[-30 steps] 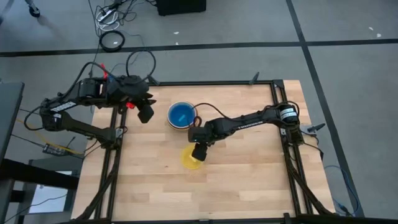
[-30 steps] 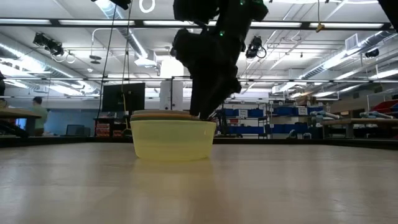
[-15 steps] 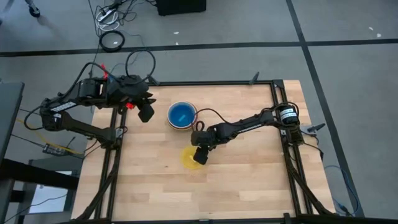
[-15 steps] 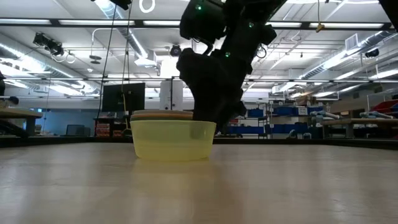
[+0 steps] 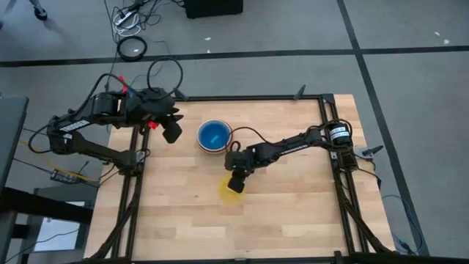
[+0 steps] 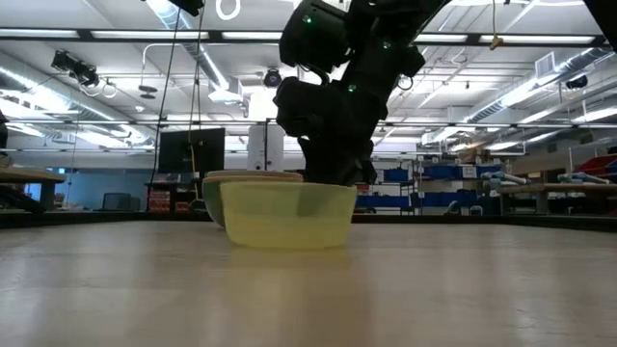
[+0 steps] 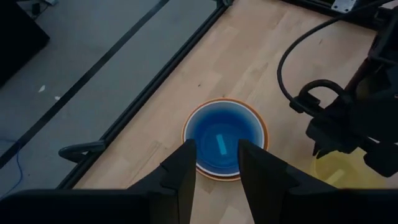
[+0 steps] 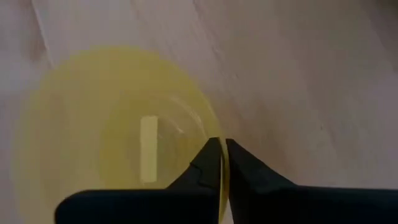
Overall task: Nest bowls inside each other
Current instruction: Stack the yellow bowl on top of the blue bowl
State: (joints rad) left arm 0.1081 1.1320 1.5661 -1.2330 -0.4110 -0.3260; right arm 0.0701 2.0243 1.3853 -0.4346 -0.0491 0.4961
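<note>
A yellow bowl [image 5: 231,193] [image 6: 286,214] stands on its base near the middle of the wooden table. My right gripper [image 5: 236,183] [image 8: 221,148] reaches down to its far rim and is shut on it. A stack of bowls with a blue bowl [image 5: 214,135] [image 7: 225,137] innermost, ringed by white and orange rims, stands farther back. In the low view the stack [image 6: 253,179] shows behind the yellow bowl. My left gripper [image 5: 173,133] [image 7: 217,163] hangs open above the table's far left, apart from the stack. My right gripper pinches the yellow bowl's rim [image 8: 210,124] on the side nearest the stack, one finger [image 8: 210,160] inside the bowl and the other outside. The fingers slant down from above. The bowl stays upright with its base on the table [image 6: 289,245].
The wooden tabletop [image 5: 293,213] lies bare to the near and right of the yellow bowl. A dark metal frame [image 5: 326,110] runs around the table. Cables and a coil [image 5: 133,48] lie on the floor beyond the far edge.
My right gripper has sunk onto the yellow bowl's rim and shut on it. The bowl has slid a little along the table, toward the near right, and stays upright.
</note>
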